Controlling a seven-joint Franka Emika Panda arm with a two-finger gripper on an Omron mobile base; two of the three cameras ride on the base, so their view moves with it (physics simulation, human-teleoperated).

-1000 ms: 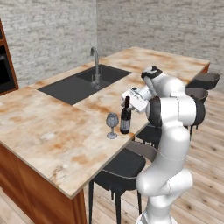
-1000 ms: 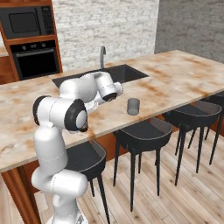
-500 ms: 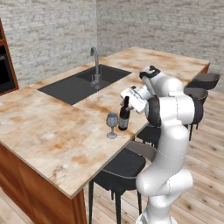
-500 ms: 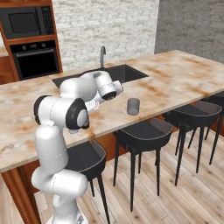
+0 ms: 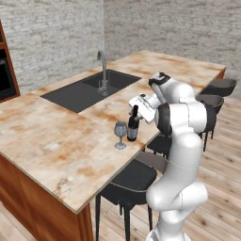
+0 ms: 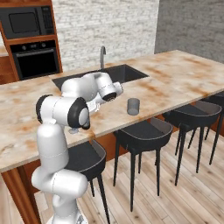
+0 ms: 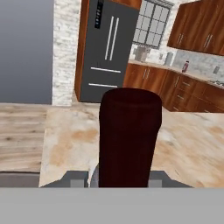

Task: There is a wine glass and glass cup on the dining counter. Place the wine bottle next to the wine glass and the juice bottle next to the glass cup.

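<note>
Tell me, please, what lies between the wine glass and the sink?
Nothing. In the left base view the stretch of counter between the wine glass and the sink is bare; the wine bottle stands just to the right of the glass.

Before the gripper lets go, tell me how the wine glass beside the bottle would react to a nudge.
The wine glass stands on a thin stem over a small foot, so it would likely tip rather than slide. It looks thin-walled and probably fragile. The wine bottle stands close beside it, so a sideways drift of the gripper could topple it.
</note>
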